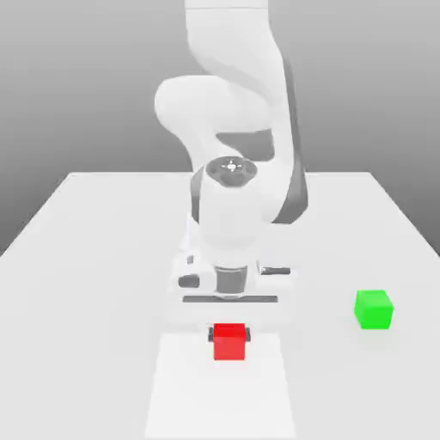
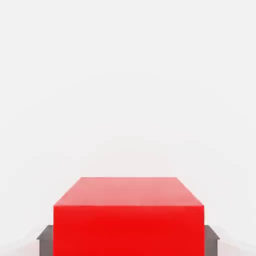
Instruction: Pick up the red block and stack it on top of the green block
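The gripper of the Panda arm is clamped on the red block, its two dark fingertips lying against opposite faces of the cube. In the exterior view the fingertips appear at the cube's left and right sides; in the hand view they likewise flank it, and its paler upper face and bright front face are both exposed between them. The hand is directed downward, with its broad white housing above the block. The red block is held upright and square to the grip, well forward of the far edge of the white table and roughly midway between the table's two side edges. It overlaps the far edge of a brighter four-sided patch on the tabletop; whether its underside touches the surface cannot be told. The green block rests on the table well apart from the red one, toward the side edge at the exterior view's right. It lies well forward of the table's far right corner, as seen in the exterior view, and slightly farther back than the red block. It is upright, with its top face exposed.
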`<state>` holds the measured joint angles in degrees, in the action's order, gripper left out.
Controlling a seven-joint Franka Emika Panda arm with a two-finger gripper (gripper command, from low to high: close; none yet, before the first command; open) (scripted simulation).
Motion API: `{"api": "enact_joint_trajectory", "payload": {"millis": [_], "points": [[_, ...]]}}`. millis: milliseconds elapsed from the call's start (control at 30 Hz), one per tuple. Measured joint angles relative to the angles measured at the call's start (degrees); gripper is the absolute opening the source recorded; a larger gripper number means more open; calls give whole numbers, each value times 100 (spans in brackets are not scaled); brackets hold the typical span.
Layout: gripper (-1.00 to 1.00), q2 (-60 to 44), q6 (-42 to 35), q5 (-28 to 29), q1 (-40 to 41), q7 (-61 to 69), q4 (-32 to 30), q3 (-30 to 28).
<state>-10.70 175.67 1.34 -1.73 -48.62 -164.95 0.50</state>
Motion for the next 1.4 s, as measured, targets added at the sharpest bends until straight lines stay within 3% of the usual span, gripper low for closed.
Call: {"api": "enact_joint_trajectory", "payload": {"millis": [100,300,433,1267,1400], "points": [[-100,163,-140,4,19,-2,-24,17],[-100,1344,-1155,-143,22,106,-190,62],[-100,1641,-1472,-198,-310,813,-170,174],[-100,1926,-2278,-555,-3296,7235,355,1245],[-100,1305,-1713,-305,-3327,7291,401,1307]]}}
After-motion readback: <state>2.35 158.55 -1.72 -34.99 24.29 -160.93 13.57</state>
